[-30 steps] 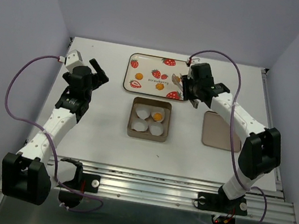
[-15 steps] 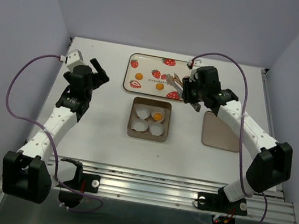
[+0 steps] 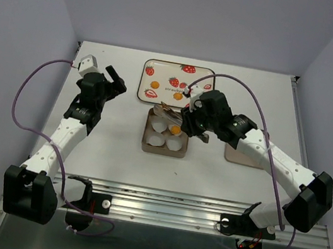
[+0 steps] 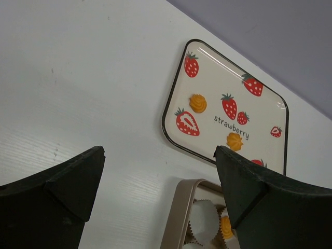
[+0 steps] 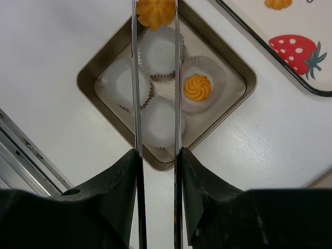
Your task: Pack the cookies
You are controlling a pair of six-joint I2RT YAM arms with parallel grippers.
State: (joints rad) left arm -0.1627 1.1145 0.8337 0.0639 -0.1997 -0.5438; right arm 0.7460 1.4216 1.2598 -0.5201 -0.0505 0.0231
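My right gripper (image 5: 157,155) is shut on metal tongs (image 5: 136,93), and their tips pinch one orange cookie (image 5: 155,13) above the far corner of the brown square tin (image 5: 85,83). One cookie (image 5: 198,86) lies in a white paper cup in the tin; the other three cups are empty. In the top view the right gripper (image 3: 196,120) hangs over the tin (image 3: 147,131). Two cookies (image 3: 154,84) (image 3: 177,96) lie on the strawberry tray (image 3: 144,76). My left gripper (image 3: 112,83) is open and empty, left of the tray; its view shows both tray cookies (image 4: 197,102) (image 4: 234,141).
The tin's flat brown lid (image 3: 239,151) lies right of the tin, partly under my right arm. The table's metal rail (image 3: 202,214) runs along the near edge. Walls close the sides and back.
My right arm has swung from the tray's right end down and left to above the tin, carrying the tongs and cookie. My left gripper shifted slightly right.
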